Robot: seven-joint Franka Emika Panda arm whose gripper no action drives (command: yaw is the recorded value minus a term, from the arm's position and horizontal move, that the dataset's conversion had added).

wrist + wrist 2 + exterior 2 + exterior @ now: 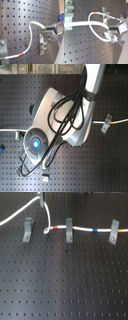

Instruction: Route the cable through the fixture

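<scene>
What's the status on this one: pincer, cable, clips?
Pincer shut on the cable, held above the board. Cable runs through middle clip and right clip; left clip not threaded. Nothing in the way.

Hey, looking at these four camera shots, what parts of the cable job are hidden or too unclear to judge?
- Pincer: in the first exterior view only a dark sliver shows at the top edge; in the second exterior view the arm covers it.
- Cable: both ends run off the first exterior view's edges.
- Left clip: clear enough in the first exterior view to tell that the cable doesn't pass through or behind it.
- Grip: both wrist views show the cable at the fingers, but blur hides the contact.
</scene>
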